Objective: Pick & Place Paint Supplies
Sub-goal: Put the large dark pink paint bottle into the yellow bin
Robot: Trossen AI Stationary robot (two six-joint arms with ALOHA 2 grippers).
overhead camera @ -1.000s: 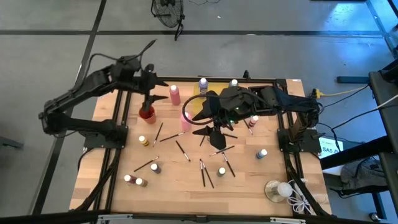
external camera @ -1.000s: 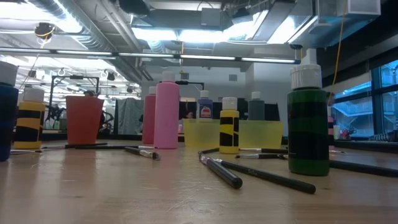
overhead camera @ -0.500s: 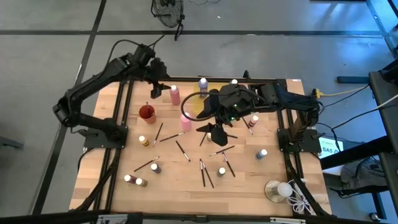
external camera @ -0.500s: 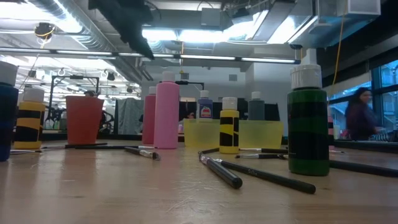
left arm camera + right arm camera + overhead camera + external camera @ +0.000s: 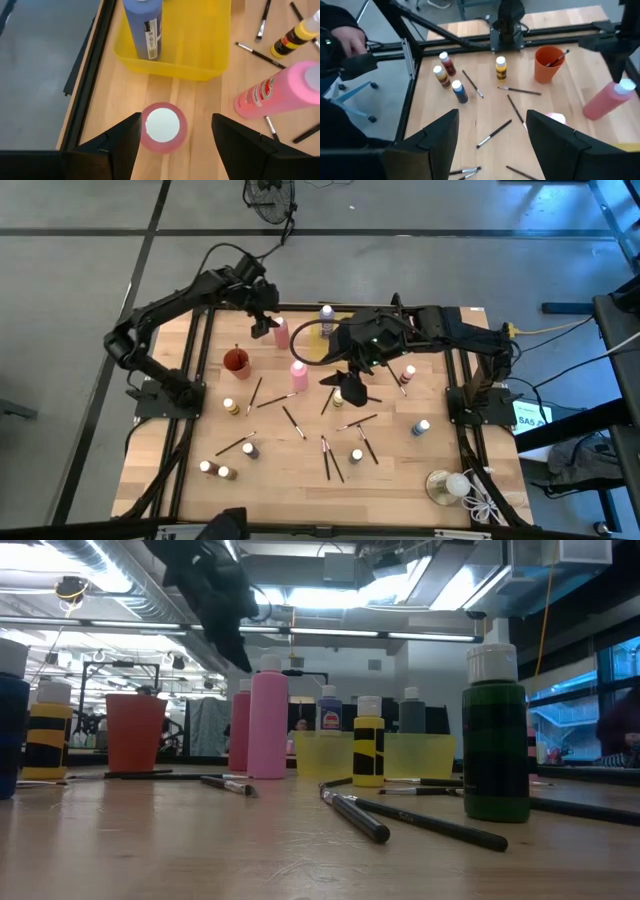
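1. Grey concrete floor surrounds a pale wooden desk point(image 5: 300, 480) seen from above, with a dark robot arm mounted at each side.
2. Paint supplies lie scattered over the desk: small white-capped bottles and thin dark-handled paintbrushes point(image 5: 326, 458), most of them in the middle and near half.
3. At the far edge sits a shallow yellow tray point(image 5: 200, 45) holding an upright blue bottle point(image 5: 145, 25).
4. Just beside the tray stands a tall pink bottle point(image 5: 282, 332); a second pink bottle point(image 5: 298, 376) stands a little nearer the middle.
5. An orange-red cup point(image 5: 236, 362) with a brush in it stands on the left side of the desk.
6. The left gripper point(image 5: 264, 323) hangs above the far left part of the desk, right next to the tall pink bottle. Its wrist camera looks straight down on that bottle's white cap, framed between the two spread fingers point(image 5: 120, 145). The fingers are apart and hold nothing.
7. The right gripper point(image 5: 347, 380) hangs over the middle of the desk, near the second pink bottle. Its fingers point(image 5: 555, 135) are also spread wide and empty.
8. A clear round dish point(image 5: 446, 485) with a white ball and cord rests at the near right corner.
9. From desk height, a green bottle point(image 5: 494, 740) stands closest.
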